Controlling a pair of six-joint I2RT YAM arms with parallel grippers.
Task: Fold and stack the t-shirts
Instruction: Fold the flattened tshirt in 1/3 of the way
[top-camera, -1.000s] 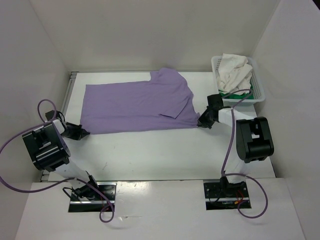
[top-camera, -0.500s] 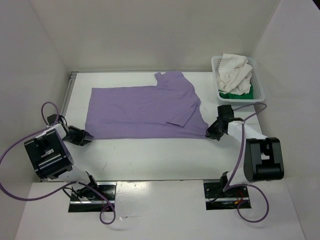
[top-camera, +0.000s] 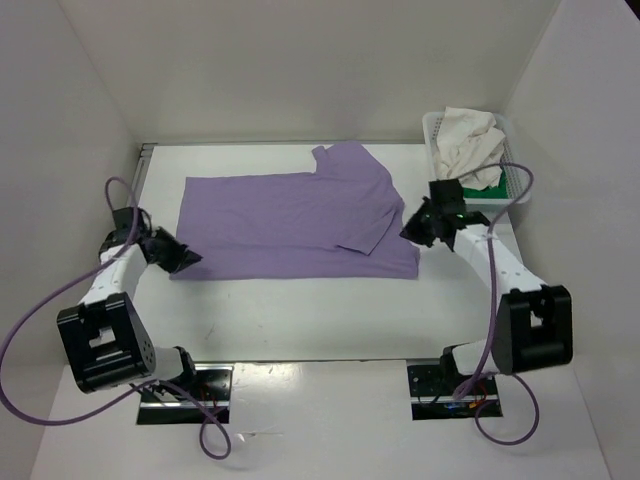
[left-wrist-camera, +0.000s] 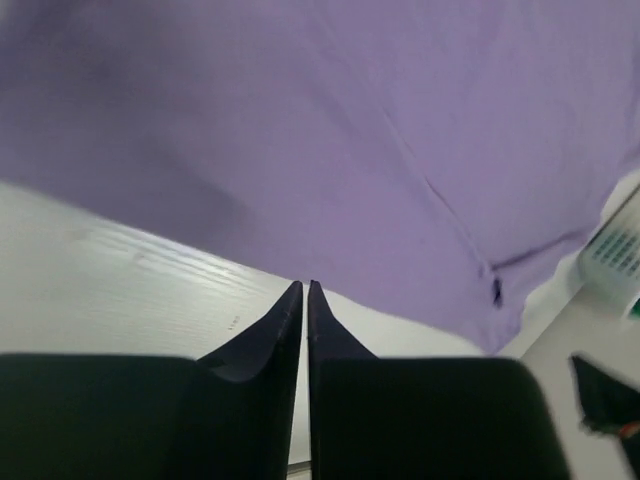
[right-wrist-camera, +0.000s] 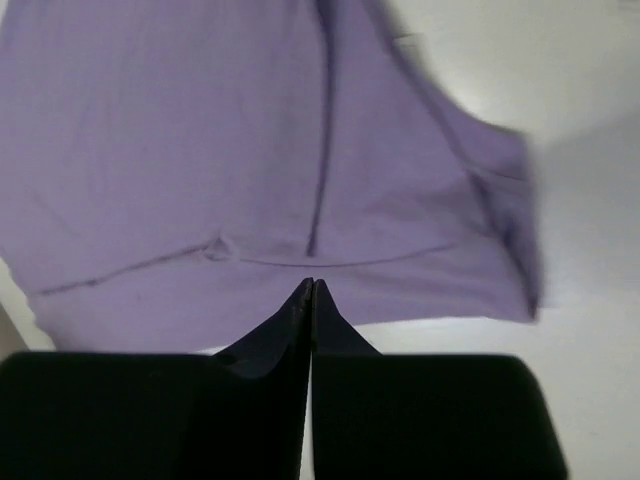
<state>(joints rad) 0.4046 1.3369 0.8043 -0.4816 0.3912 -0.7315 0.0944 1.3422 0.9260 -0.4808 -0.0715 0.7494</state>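
Observation:
The lavender t-shirt (top-camera: 290, 225) lies spread flat on the white table, with one sleeve folded in over its right part. It fills the left wrist view (left-wrist-camera: 350, 130) and the right wrist view (right-wrist-camera: 200, 150). My left gripper (top-camera: 188, 258) is at the shirt's near left corner, jaws shut with nothing between them (left-wrist-camera: 304, 287). My right gripper (top-camera: 412, 230) is at the shirt's right edge, jaws shut and empty (right-wrist-camera: 311, 284). The cream t-shirt (top-camera: 468, 140) lies crumpled in the basket on top of the green t-shirt (top-camera: 490, 188).
The white mesh basket (top-camera: 518, 185) stands at the far right corner against the right wall; its corner shows in the left wrist view (left-wrist-camera: 615, 255). White walls close the table on the left, back and right. Purple cables loop by both arm bases.
Both grippers have let go of the lavender shirt's near corners. The right gripper has moved up along the shirt's right edge. The left gripper has moved in toward the shirt. The shirt lies slightly farther right.

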